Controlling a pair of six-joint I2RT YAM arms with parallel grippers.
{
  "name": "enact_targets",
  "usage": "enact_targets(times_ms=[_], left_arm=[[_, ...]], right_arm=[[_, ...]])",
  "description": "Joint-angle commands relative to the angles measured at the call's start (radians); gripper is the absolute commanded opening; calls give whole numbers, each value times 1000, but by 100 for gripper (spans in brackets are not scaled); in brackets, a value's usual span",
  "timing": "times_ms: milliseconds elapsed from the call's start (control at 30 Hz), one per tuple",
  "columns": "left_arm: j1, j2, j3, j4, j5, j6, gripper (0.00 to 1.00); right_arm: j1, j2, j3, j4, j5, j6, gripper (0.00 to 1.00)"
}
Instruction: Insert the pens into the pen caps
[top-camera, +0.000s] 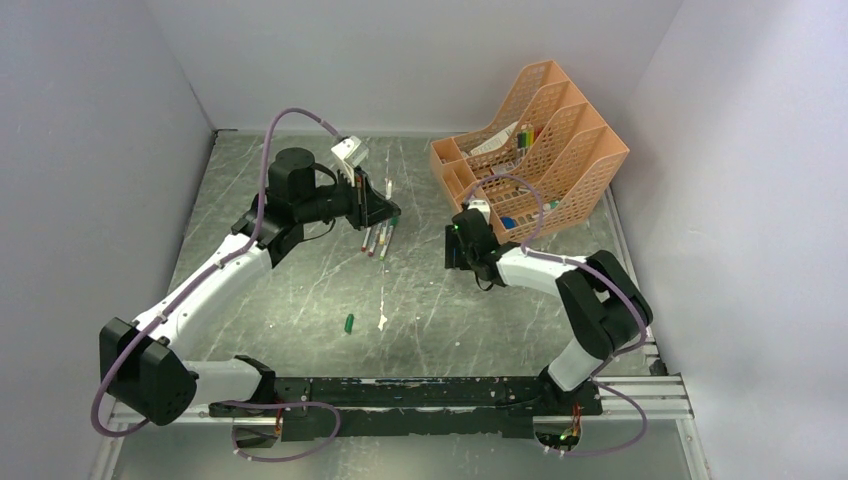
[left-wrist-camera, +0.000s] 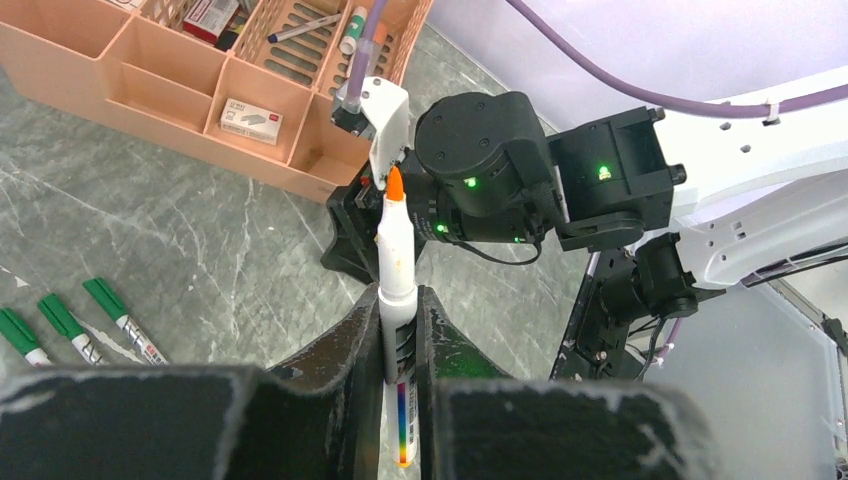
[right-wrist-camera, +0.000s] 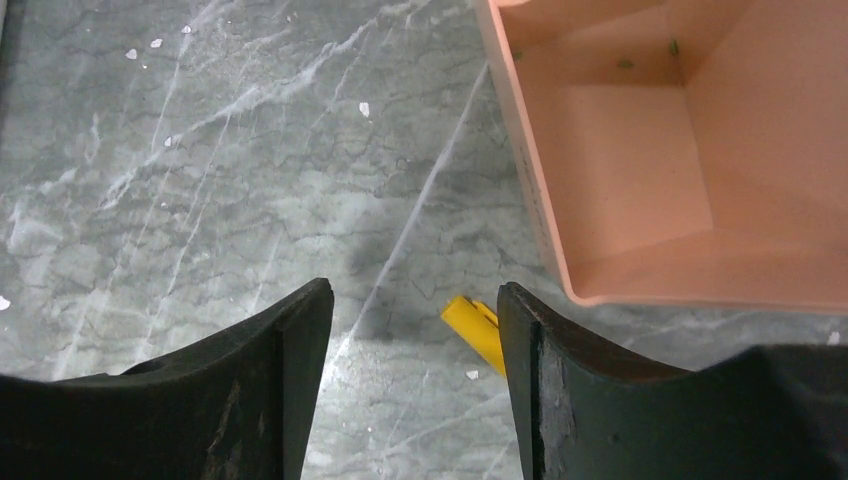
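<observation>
My left gripper (top-camera: 368, 210) is shut on a white pen with an orange tip (left-wrist-camera: 397, 250). It holds the pen above the table, tip pointing up. Three white pens with dark green caps on them (left-wrist-camera: 75, 325) lie side by side on the table below it; they also show in the top view (top-camera: 378, 238). One loose dark green cap (top-camera: 349, 323) lies mid-table near the front. My right gripper (right-wrist-camera: 415, 300) is open and low over the table. A small yellow cap-like piece (right-wrist-camera: 473, 325) lies just beside its right finger (right-wrist-camera: 530, 380).
An orange mesh desk organizer (top-camera: 560, 150) stands at the back right, holding markers and small boxes; its corner (right-wrist-camera: 540, 200) is close to my right gripper. A thin white piece (top-camera: 382, 318) lies next to the loose green cap. Grey walls enclose the table.
</observation>
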Motion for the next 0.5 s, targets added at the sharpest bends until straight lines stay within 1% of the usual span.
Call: enact_targets(times_ms=[0,167,467], left_arm=[[12,9,-3,9,19,0,7],[14,-7,-11,7,1,6,7],[19,0,-20,40,27,-14,7]], right_arm=[[-7,48,6,60,-13,-13,61],[-6,32,-36,88,-57,20,59],[-3,-101,-144,118,-169,83,56]])
